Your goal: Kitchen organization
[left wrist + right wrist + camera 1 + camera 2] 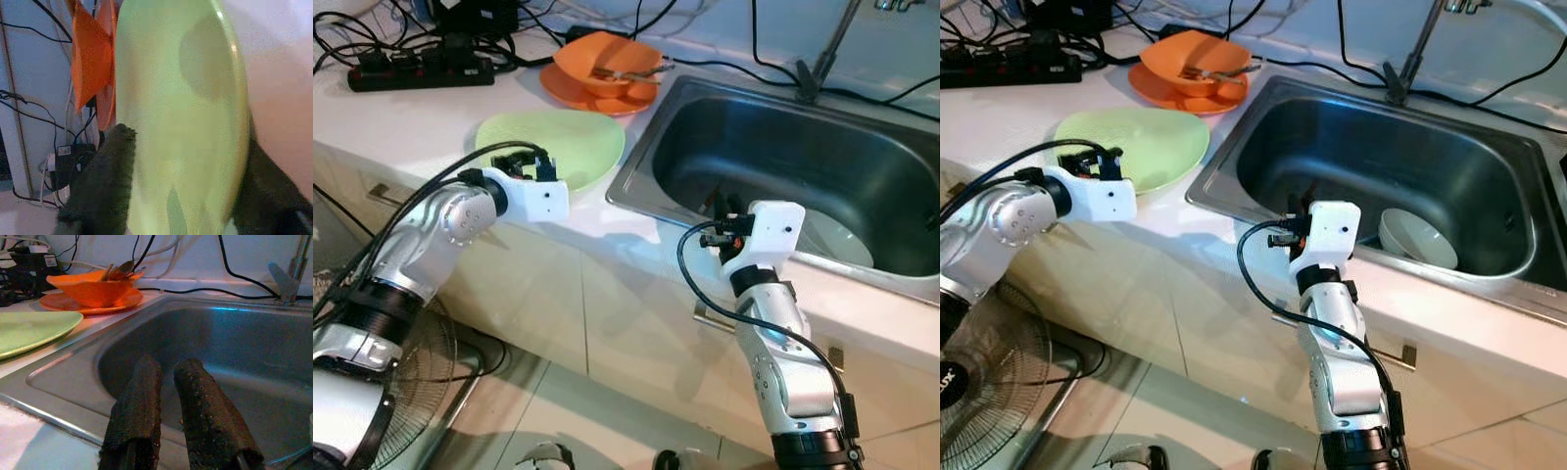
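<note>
With my left gripper (pixel 176 196) spread around the green plate (pixel 570 145) beside the sink (pixel 705 98), I should squeeze gently before lifting.

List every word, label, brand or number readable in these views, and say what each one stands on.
No text can be read for certain.
White letters on the floor fan's hub: cut off at the picture's edge, unreadable.
White label on the black power strip: too small and blurred to read.
The green plate, orange bowl and sink show no lettering.

A home kitchen is showing: a stainless steel sink (pixel 783 176) sitting in a pale surface (pixel 401 122), a round green plate (pixel 553 147) lying beside it.
</note>
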### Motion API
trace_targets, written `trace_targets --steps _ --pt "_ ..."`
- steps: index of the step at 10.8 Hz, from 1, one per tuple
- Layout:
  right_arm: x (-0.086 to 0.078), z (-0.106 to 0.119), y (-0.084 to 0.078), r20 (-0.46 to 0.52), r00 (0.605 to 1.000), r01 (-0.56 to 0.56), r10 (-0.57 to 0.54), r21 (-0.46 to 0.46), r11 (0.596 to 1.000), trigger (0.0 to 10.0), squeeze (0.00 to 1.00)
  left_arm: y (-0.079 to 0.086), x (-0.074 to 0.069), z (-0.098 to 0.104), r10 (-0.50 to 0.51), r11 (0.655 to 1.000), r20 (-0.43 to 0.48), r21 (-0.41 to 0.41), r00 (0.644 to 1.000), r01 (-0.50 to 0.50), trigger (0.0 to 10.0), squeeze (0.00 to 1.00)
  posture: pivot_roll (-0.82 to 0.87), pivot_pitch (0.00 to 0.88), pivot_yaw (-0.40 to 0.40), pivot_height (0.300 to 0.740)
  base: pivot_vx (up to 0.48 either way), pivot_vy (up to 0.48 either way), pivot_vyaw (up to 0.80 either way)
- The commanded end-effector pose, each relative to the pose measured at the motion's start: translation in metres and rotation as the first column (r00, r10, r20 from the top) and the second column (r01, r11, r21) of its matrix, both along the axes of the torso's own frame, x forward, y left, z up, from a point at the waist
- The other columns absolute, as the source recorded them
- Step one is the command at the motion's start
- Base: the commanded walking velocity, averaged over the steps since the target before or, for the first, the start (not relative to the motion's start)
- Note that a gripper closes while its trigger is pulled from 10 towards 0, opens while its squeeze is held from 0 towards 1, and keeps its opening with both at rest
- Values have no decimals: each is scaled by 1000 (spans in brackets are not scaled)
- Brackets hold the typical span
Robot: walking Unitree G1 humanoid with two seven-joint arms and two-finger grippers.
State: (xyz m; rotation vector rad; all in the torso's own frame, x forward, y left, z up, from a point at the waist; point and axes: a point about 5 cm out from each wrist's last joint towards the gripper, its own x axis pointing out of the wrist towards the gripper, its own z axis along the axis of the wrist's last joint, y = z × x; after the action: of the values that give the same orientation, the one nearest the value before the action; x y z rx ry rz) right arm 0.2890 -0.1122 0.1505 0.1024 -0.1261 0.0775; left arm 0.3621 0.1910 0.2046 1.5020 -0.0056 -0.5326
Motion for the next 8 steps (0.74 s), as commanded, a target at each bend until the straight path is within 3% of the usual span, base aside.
trace_targets --steps 1,8 --pt "-1 -2 -1 -13 1000 10 -10 2 1000 10000 0 0 0 -14 6 999 -54 34 999 -4 0 0 -31 109 -30 740 0 0 0" --pt "0 -2 -1 -16 1000 16 -16 1 1000 10000 0 0 0 -18 4 999 -43 38 999 -2 0 0 -28 106 -34 740 0 0 0"
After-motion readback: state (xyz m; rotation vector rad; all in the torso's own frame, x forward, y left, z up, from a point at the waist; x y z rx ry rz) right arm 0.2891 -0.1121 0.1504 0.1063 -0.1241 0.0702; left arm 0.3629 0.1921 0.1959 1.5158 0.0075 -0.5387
